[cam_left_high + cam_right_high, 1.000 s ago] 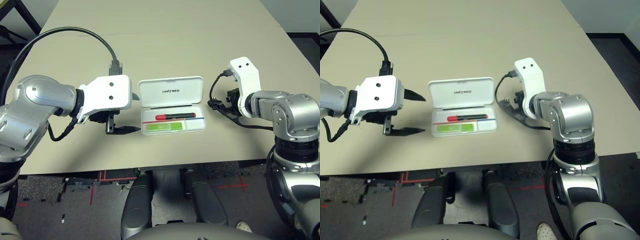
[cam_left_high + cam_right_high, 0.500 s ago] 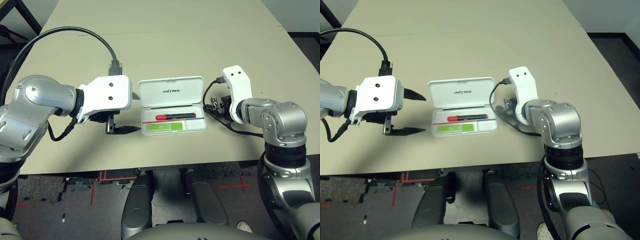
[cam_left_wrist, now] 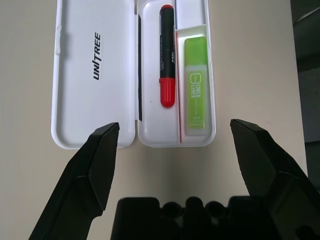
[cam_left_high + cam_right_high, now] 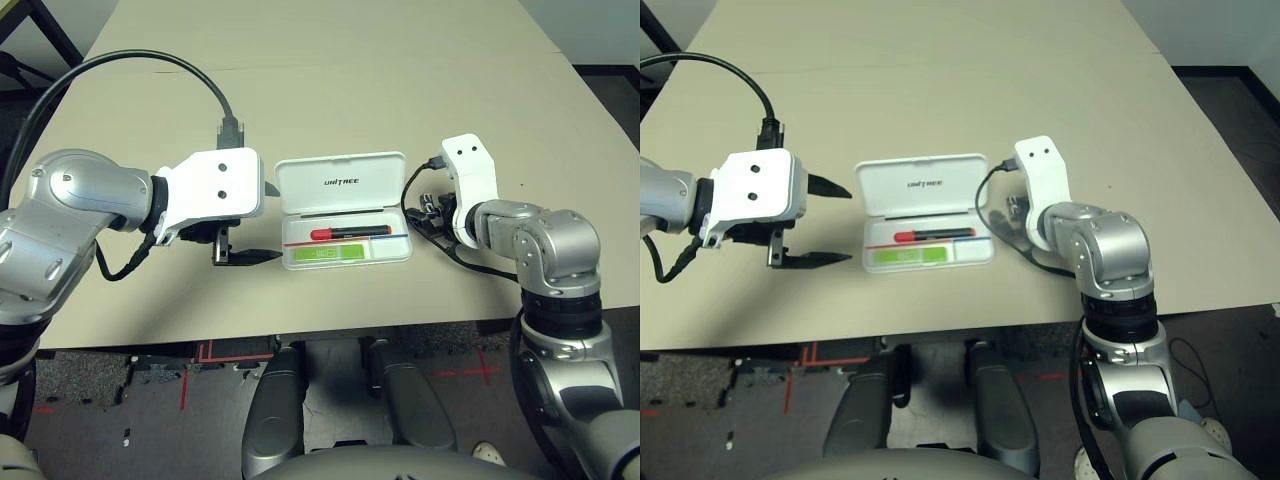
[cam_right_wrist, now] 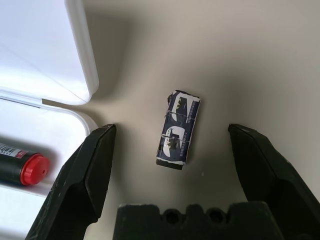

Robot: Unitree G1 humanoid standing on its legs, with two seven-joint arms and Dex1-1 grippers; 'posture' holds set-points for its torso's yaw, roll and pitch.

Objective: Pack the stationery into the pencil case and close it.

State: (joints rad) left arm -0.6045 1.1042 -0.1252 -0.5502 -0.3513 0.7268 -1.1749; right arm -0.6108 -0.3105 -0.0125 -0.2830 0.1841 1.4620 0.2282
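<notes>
Beige surface (image 4: pixel 330 90), white pencil case (image 4: pixel 343 210) lying open at centre, lid flat on far side. Red marker (image 3: pixel 167 55) and lime-green-and-white flat bar (image 3: pixel 195 90) inside near tray. Tiny black-and-silver piece (image 5: pixel 178 128) on surface just right of case, between spread fingers of right hand (image 5: pixel 172 145), untouched. Left hand (image 3: pixel 175 145) released, empty, just left of case

Scene evenly and brightly lit from overhead. Soft, short shadows are cast on the table (image 4: pixel 330 110) under both arms and beside the pencil case (image 4: pixel 343 208). Mild glare is seen on the silver forearms. Head views are sharp at centre, with slight bending toward the edges. In the wrist views the near black fingers (image 5: pixel 85 175) are rendered slightly soft; lid print is legible.
</notes>
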